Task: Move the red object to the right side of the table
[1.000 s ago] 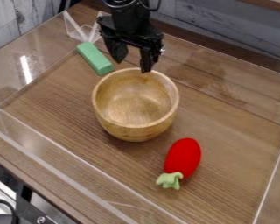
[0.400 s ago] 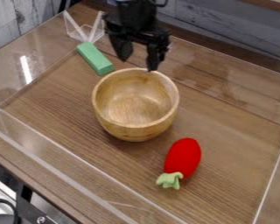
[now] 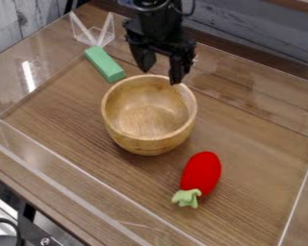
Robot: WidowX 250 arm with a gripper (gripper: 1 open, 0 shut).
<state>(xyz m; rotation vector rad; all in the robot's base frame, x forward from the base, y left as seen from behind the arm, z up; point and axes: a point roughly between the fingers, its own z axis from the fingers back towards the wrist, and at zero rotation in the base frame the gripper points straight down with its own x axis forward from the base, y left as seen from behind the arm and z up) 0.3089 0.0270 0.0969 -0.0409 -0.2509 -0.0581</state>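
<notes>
The red object (image 3: pixel 200 173), a small oval toy fruit with a pale green stem end, lies on the brown wood-grain table (image 3: pixel 253 120) toward the near right. My black gripper (image 3: pixel 161 69) hangs open over the far rim of the wooden bowl (image 3: pixel 149 113), well behind the red object and apart from it. Nothing is between its fingers (image 3: pixel 181 69).
A green rectangular block (image 3: pixel 104 63) lies at the back left beside the gripper. Low clear acrylic walls (image 3: pixel 298 197) edge the table on all sides. The wooden bowl stands between the gripper and the red object.
The gripper has shifted to the right and slightly toward the front, along the bowl's far rim. The red object, bowl and block have not moved.
</notes>
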